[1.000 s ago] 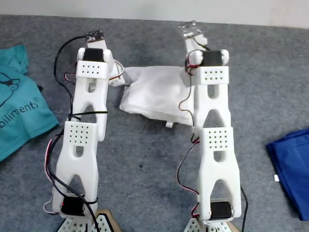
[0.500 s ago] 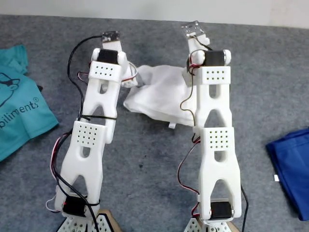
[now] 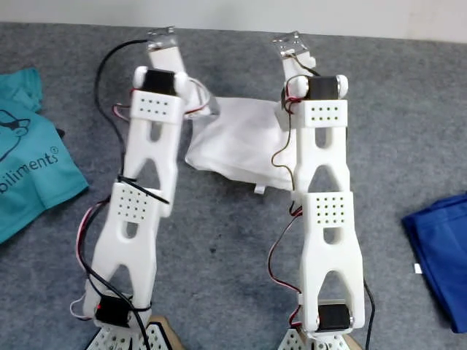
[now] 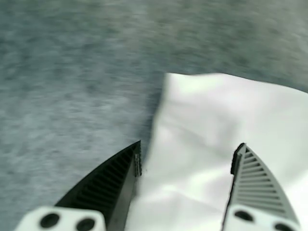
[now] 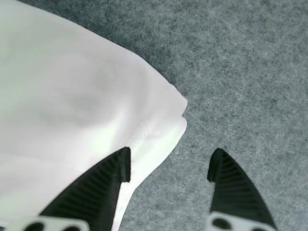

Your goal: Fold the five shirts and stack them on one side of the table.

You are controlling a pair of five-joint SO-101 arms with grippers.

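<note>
A folded white shirt [image 3: 237, 142] lies on the grey carpeted table between the two arms. My left gripper [image 4: 188, 146] stands open over the shirt's [image 4: 226, 125] corner, one finger above the cloth and the other at its edge over carpet. Open too, my right gripper [image 5: 172, 151] hovers at the opposite corner of the white shirt [image 5: 72, 96], one finger over the cloth and the other over bare carpet. Neither gripper holds anything. A teal printed shirt [image 3: 29, 168] lies at the left edge. At the right edge lies a blue shirt [image 3: 441, 255].
Grey carpet [image 3: 219, 240] covers the table. A pale wall strip [image 3: 233, 13] runs along the far edge. Open carpet lies in front of the white shirt between the arms and to the right of the right arm.
The left arm swung right and then stretched toward the far edge, its wrist now at the shirt's far left corner. The shirt's left edge shifted slightly. The right arm stayed put.
</note>
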